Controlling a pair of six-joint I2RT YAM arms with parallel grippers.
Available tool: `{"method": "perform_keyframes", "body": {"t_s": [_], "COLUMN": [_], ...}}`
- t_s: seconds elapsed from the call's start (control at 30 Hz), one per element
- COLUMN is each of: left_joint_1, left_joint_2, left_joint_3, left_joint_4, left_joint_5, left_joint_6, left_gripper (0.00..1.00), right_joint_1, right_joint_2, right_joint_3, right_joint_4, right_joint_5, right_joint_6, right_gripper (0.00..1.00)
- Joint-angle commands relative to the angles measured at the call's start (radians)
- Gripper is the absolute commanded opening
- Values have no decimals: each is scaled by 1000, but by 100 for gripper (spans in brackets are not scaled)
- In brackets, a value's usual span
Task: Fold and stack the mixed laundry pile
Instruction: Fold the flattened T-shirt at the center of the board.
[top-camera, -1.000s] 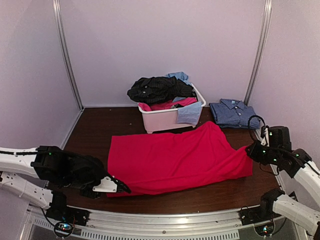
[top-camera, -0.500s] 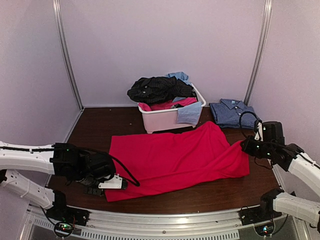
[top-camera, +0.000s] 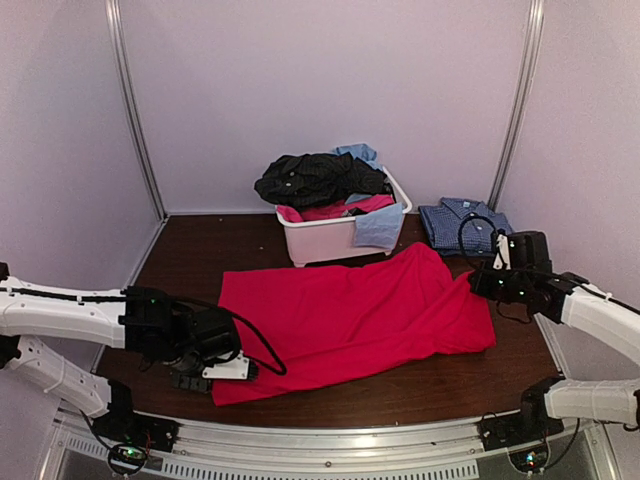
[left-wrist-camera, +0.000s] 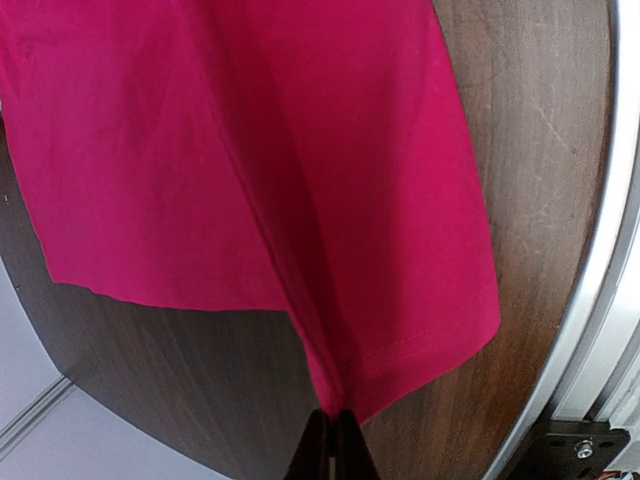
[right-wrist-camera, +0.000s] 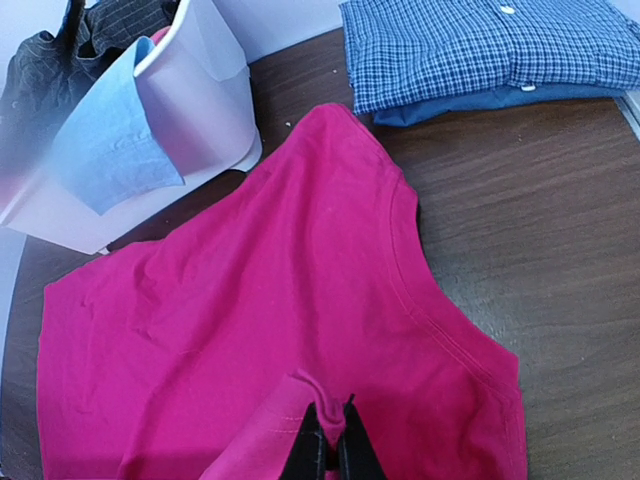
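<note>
A pink-red shirt (top-camera: 350, 315) lay spread across the middle of the dark wooden bench (top-camera: 190, 260), mostly flat. Its long axis ran from about 8 o'clock to 2 o'clock in the overhead view.

The left fingers (top-camera: 245, 370) were at the shirt's 7 o'clock corner. In the left wrist view they (left-wrist-camera: 335, 445) were pressed together on the hem, pinching that corner so the cloth rose into a tented ridge above them.

The right fingers (top-camera: 478, 285) were at the shirt's 3 o'clock edge. In the right wrist view they (right-wrist-camera: 328, 440) were closed on a small raised fold of the pink-red cloth, near the curved seam.

At 12 o'clock from the shirt, just past its far edge, stood a white tub (top-camera: 325, 243). A black pinstriped garment (top-camera: 315, 178) was heaped over its top, and a light blue cloth (top-camera: 380, 226) hung over its right-hand rim. More pink cloth showed inside.

At about 2 o'clock, beside the tub and apart from it, a blue checked shirt (top-camera: 465, 225) lay folded on the bench. It rested on a plain blue garment (right-wrist-camera: 480, 100), also folded.
</note>
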Motion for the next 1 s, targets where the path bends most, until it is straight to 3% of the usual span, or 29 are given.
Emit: {"method": "perform_keyframes", "body": {"t_s": [0.0, 0.97], "left_joint_1": [6, 40], "left_joint_2": [41, 61], "left_joint_3": [27, -19], "left_joint_4": [7, 56], "left_joint_5": [-21, -130], "left_joint_6": [19, 69], "left_gripper": [0, 0], "right_joint_1": [-2, -2], "right_joint_2": [53, 375], "right_joint_3": [67, 231], "right_joint_4": [72, 210], "right_joint_5": [-20, -77], "right_joint_6": [-62, -200], "right_gripper": [0, 0]}}
